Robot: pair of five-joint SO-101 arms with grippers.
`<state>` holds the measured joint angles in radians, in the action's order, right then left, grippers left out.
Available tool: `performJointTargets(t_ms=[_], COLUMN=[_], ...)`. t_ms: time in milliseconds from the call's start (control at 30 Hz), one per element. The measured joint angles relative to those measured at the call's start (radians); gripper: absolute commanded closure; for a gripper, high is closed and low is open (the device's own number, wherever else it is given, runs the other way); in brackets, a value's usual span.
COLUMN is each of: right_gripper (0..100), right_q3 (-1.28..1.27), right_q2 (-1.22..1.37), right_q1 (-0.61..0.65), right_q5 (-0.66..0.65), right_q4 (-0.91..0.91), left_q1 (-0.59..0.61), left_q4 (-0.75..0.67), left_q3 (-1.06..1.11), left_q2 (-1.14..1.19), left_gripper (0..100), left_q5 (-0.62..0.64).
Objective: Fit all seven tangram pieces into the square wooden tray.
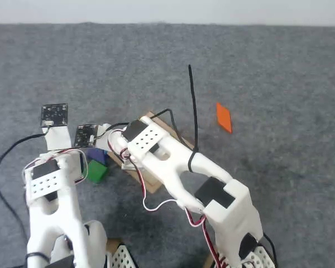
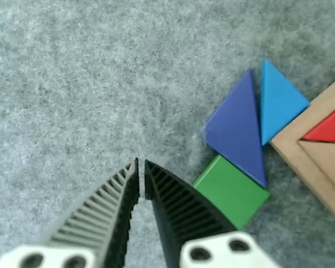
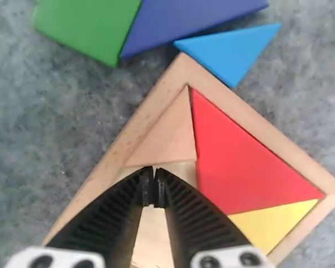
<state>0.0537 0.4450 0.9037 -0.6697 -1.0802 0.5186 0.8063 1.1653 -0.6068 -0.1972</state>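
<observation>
Square wooden tray (image 3: 139, 120), on the table: flat red triangle (image 3: 240, 162) and yellow triangle (image 3: 268, 220) are seated. Dark-blue triangle (image 2: 237, 131), green square (image 2: 231, 190) and light-blue triangle (image 2: 279, 100) are laid just beside it, with the orange parallelogram (image 1: 224, 118) well apart. The pieces are judged light, stiff and slick, best gripped across opposite edges; left pincer (image 2: 140, 163) and right pincer (image 3: 155, 173) are closed on nothing.

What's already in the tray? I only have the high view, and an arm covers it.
Observer: A red triangle and a yellow triangle lie in the tray, edge to edge.
Operator: Is the gripper over it holding anything?
Observer: No. The right gripper is shut with nothing between its fingers, over the tray's bare wood.
Operator: Any loose piece I'm missing?
Observer: A light blue triangle lies on the carpet, just beside the tray's corner.
</observation>
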Motion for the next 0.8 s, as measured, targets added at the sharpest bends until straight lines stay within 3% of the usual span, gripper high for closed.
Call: performJointTargets(t_ms=[367,467,633,800], right_gripper=[97.8,97.0,79.3,58.6], right_q3=[0.0,0.0,-0.094,-0.327], right_q2=[-0.173,-0.219,-0.253,-0.255], right_q1=[-0.097,-0.109,-0.18,-0.245], right_q5=[0.003,0.058,0.305,0.377], right_q4=[-0.287,-0.365,-0.308,-0.052], left_q1=[0.0,0.0,0.0,0.0], left_q4=[0.0,0.0,0.0,0.0], left_q3=[0.0,0.0,0.0,0.0], left_q2=[0.0,0.0,0.0,0.0], left_gripper=[99,99,99,99], left_q5=[0.0,0.0,0.0,0.0])
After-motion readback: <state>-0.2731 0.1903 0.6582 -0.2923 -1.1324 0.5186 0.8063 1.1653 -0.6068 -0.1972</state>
